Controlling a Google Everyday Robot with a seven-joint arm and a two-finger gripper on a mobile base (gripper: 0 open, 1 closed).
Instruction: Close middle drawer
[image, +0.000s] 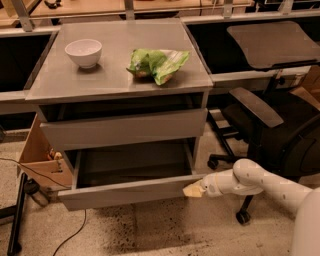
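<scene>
The middle drawer (125, 195) of the grey cabinet is pulled out. Its plain flat front faces me and its grey inside (132, 162) shows empty. My gripper (192, 190), with a yellowish tip on a white arm (250, 182), reaches in from the right and touches the right end of the drawer's front. The uppermost drawer (125, 130) above it stands slightly out. The lowest drawer is hidden under the open one.
A white bowl (83, 52) and a green bag (157, 62) lie on the cabinet top. A black office chair (280, 135) stands right of the cabinet, behind my arm. A cardboard box (40, 160) and a black stand pole (17, 215) are on the left.
</scene>
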